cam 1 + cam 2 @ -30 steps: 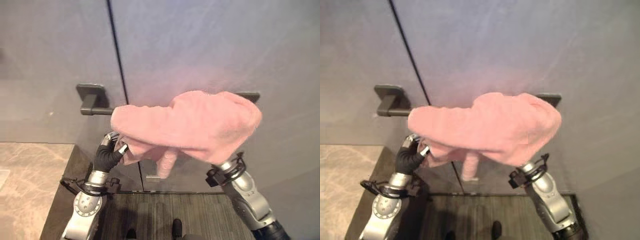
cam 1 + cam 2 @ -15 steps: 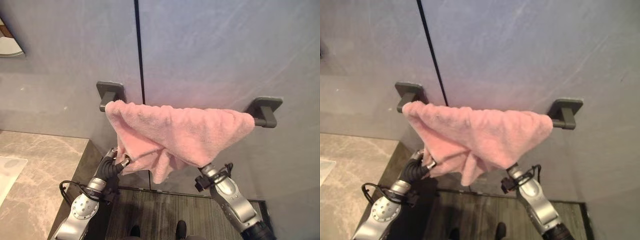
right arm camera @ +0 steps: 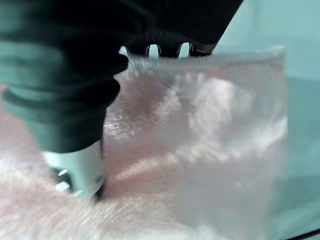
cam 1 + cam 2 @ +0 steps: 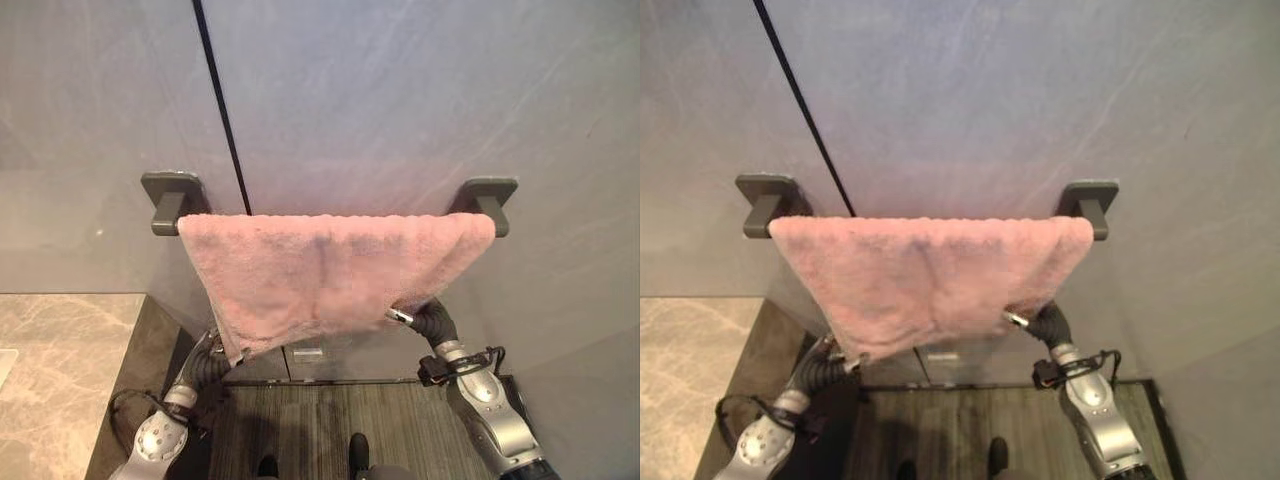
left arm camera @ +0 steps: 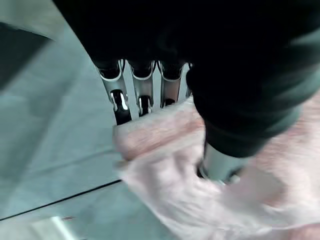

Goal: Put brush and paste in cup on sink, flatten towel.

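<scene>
A pink towel (image 4: 330, 275) hangs spread out over a dark rail, between the left bracket (image 4: 172, 198) and the right bracket (image 4: 485, 195) on the grey wall. My left hand (image 4: 205, 365) sits at the towel's lower left corner. In the left wrist view its thumb (image 5: 220, 160) and fingers (image 5: 142, 97) open around the towel's edge (image 5: 165, 135). My right hand (image 4: 430, 322) is at the lower right corner. Its thumb (image 3: 75, 165) presses on the pink towel (image 3: 210, 125), with the fingers tucked behind the cloth.
A marble countertop (image 4: 50, 380) lies at the lower left. A dark vertical seam (image 4: 222, 110) runs down the wall behind the rail. Dark ribbed flooring (image 4: 330, 430) lies below the towel, between my arms.
The towel was bunched in a lump on the rail; now it lies spread flat from bracket to bracket. Both hands have drawn its lower corners down. The camera also shifted.
</scene>
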Tool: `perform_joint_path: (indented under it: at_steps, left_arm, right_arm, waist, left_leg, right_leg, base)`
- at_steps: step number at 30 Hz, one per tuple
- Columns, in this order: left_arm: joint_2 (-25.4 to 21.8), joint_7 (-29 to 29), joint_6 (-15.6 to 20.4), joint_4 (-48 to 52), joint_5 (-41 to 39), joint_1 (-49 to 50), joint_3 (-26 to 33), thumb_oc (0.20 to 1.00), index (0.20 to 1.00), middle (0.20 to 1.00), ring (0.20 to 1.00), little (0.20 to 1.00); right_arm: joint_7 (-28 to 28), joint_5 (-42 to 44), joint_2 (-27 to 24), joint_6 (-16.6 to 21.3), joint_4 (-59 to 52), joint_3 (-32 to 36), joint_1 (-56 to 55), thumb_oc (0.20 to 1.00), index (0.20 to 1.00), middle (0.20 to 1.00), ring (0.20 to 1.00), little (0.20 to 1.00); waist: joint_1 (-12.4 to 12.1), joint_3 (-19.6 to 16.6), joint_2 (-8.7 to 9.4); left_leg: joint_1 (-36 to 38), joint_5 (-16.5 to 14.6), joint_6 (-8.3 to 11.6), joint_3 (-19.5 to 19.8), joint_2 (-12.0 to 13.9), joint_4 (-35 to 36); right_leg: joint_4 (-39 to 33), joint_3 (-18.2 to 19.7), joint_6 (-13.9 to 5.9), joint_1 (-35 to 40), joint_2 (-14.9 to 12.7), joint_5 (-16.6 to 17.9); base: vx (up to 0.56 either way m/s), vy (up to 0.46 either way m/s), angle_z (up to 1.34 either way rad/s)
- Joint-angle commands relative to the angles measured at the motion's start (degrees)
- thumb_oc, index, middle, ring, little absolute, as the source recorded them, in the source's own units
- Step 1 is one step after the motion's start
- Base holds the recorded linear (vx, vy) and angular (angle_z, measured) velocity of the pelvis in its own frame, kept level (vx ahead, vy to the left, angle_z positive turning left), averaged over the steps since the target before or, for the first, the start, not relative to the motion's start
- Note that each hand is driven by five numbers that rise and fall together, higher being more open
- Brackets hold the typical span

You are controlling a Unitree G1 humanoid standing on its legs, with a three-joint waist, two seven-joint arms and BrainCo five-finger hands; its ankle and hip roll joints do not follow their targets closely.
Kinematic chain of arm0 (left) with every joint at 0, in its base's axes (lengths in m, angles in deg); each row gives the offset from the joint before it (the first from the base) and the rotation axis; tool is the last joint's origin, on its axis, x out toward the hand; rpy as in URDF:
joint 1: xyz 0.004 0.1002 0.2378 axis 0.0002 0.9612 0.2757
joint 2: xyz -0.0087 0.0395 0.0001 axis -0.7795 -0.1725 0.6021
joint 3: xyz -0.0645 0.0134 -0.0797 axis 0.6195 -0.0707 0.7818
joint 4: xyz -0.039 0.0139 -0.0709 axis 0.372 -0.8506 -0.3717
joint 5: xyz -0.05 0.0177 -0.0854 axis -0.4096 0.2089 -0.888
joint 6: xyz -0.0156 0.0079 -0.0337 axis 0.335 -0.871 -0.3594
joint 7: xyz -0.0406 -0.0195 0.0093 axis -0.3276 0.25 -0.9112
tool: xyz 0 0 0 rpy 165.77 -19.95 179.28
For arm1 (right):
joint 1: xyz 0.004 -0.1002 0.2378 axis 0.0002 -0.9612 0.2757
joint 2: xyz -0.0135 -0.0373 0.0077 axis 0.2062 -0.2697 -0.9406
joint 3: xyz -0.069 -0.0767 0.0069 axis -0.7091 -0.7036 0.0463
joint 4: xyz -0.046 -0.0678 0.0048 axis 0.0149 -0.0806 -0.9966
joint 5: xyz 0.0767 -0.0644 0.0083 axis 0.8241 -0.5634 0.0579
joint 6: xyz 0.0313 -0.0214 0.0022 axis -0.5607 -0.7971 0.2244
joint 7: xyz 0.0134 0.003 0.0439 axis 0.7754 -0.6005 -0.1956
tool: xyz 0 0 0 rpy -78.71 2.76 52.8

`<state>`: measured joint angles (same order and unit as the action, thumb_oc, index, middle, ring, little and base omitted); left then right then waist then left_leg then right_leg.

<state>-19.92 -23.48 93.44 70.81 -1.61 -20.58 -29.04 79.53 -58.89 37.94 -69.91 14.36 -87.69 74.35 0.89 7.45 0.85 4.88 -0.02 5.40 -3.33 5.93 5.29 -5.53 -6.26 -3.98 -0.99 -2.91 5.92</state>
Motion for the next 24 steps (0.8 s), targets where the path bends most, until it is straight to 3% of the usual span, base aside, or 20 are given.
perform_joint_path:
  at_steps: [1, 5, 15, 18, 24]
  left_arm:
    - [-1.5, -1.9, -2.8, -3.4, 4.7, -1.7, 0.6, 1.0, 1.0, 1.0, 1.0, 1.0]
    - [1.1, -0.6, -4.7, -8.3, 4.7, -1.7, 1.8, 1.0, 1.0, 1.0, 1.0, 1.0]
    - [3.8, 1.5, -5.3, -9.9, 2.3, -1.7, 2.5, 1.0, 1.0, 1.0, 1.0, 1.0]
    - [4.7, 4.7, -5.1, -10.5, 0.9, -2.2, 3.1, 1.0, 1.0, 1.0, 1.0, 1.0]
    - [5.3, 1.8, -7.8, -25.0, 2.6, -8.2, -1.0, 1.0, 1.0, 1.0, 1.0, 1.0]
  right_arm:
    - [0.7, -0.7, 0.3, -2.2, 0.9, 2.0, 1.2, 1.0, 1.0, 1.0, 1.0, 1.0]
    - [2.9, -1.5, 1.6, -3.7, 4.5, 4.7, 0.0, 1.0, 1.0, 1.0, 1.0, 1.0]
    - [6.3, 1.3, 4.8, -2.6, 6.4, 8.6, -3.4, 1.0, 1.0, 1.0, 1.0, 1.0]
    - [9.1, 0.5, 5.5, -0.8, 7.4, 10.9, -4.6, 1.0, 1.0, 1.0, 1.0, 1.0]
    - [7.6, -10.7, 3.3, -6.5, 27.5, 7.1, -1.0, 1.0, 1.0, 1.0, 1.0, 1.0]
  waist:
    - [0.6, -0.5, 1.96]
    - [1.1, -0.7, 1.62]
    - [2.1, -0.7, 0.88]
    - [2.6, -0.7, 0.7]
    - [2.8, -1.1, 0.65]
  left_leg:
    - [-1.6, 0.5, -0.1, 0.3, -1.3, -0.3]
    - [-1.6, 0.3, -0.2, 0.0, -1.3, -0.3]
    - [-1.5, 0.1, -0.31, -0.4, -1.3, -0.3]
    - [-1.5, 0.2, -0.3, -0.3, -1.4, -0.3]
    - [-1.6, 0.3, -0.33, -0.6, -1.3, -0.3]
  right_leg:
    - [0.5, -0.1, -4.51, 5.3, -3.2, -6.3]
    - [0.5, 0.2, -4.47, 5.1, -3.2, -6.3]
    - [0.5, 0.5, -4.5, 4.9, -3.2, -6.3]
    - [0.5, 0.6, -4.54, 5.0, -3.3, -6.3]
    - [0.5, 0.5, -4.58, 4.9, -3.4, -6.1]
  base:
    - [0.0, 0.0, 0.0]
    - [0.01, 0.006, -0.08]
    - [0.0, 0.0, 0.0]
    - [-0.01, 0.004, 0.0]
    - [-0.01, 0.004, 0.0]
